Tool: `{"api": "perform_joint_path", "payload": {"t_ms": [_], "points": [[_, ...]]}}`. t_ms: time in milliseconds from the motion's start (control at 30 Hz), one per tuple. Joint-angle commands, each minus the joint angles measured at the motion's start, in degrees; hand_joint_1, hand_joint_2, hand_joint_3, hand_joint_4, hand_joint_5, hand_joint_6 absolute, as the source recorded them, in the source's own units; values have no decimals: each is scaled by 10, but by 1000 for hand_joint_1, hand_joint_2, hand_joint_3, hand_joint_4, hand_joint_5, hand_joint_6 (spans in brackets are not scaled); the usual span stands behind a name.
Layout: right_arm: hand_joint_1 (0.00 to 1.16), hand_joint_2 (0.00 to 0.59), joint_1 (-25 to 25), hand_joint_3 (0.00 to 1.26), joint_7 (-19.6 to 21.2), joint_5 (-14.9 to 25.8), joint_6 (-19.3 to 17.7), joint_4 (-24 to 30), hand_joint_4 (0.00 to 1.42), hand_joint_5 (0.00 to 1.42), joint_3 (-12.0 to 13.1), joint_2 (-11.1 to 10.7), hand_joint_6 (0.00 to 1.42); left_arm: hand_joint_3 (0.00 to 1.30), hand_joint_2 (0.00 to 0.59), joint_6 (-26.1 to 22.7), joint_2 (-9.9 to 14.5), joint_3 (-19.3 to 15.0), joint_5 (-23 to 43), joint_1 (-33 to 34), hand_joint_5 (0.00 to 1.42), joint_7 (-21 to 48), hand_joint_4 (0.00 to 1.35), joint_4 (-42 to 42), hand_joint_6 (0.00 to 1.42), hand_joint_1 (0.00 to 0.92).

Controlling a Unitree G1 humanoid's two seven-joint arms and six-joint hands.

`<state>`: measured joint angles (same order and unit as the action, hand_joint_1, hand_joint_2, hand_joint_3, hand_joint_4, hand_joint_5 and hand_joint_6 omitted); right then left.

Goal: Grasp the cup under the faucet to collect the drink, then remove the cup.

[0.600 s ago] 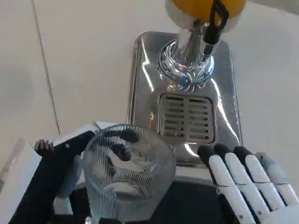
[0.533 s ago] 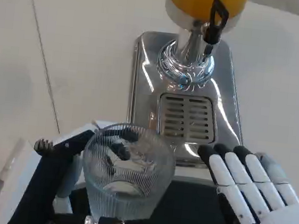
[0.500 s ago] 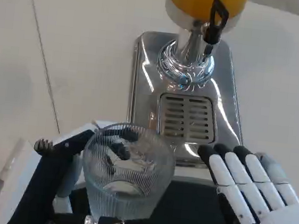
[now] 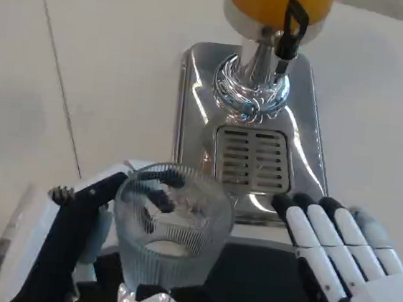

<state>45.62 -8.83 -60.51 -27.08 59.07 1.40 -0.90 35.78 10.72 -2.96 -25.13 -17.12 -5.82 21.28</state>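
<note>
Beyond both hands, on the white counter [image 4: 124, 63], stands the drink dispenser [image 4: 252, 113]: a polished steel base carrying a slotted drip grille [image 4: 251, 158], a chromed column, and above it the tank of orange drink [image 4: 278, 0]. The black faucet lever [image 4: 292, 27] projects from the tank's front, directly above the grille, so the grille marks the spot where a vessel must stand to receive the pour.

Nearer than the grille and to its left, the ribbed clear cup [image 4: 172, 227] is upright and empty. It is well short of the faucet line and not yet over the grille. The left hand [image 4: 119, 211] holds it: dark fingers show through the glass wall at the far side and a dark thumb section lies along the near left side, so the grip wraps the body and leaves the mouth unobstructed for filling. Judgement: the cup is being carried toward the grille, and collection has not begun.

To the right of the cup, the right hand [image 4: 345, 263] lies flat with fingers extended, side by side, pointing at the base's near edge. It holds nothing. Its position suits reaching forward to the lever once the cup is placed; that is inference only.

Markings: no brand, label or legible writing is found on the dispenser, cup or hands.
</note>
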Motion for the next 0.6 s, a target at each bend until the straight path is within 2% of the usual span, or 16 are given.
{"api": "perform_joint_path", "payload": {"t_ms": [33,133,300,600], "points": [[173,586,13,0,12,6,9,7,0,0,10,6,0,1093,0,-25,-29,15,-23,38,1327,-19,1107,-10,1424,652],[173,586,11,0,15,8,16,9,0,0,14,12,0,1093,0,-45,-39,11,-35,70,1327,-31,1107,-27,1424,652],[173,586,9,0,19,5,17,9,0,0,22,24,0,1093,0,-71,-40,9,-49,134,1327,-57,1107,-80,1424,652],[173,586,-15,0,9,12,11,9,0,0,44,36,0,1093,0,-92,-48,44,-87,231,1327,-114,1106,-197,1424,655]]}}
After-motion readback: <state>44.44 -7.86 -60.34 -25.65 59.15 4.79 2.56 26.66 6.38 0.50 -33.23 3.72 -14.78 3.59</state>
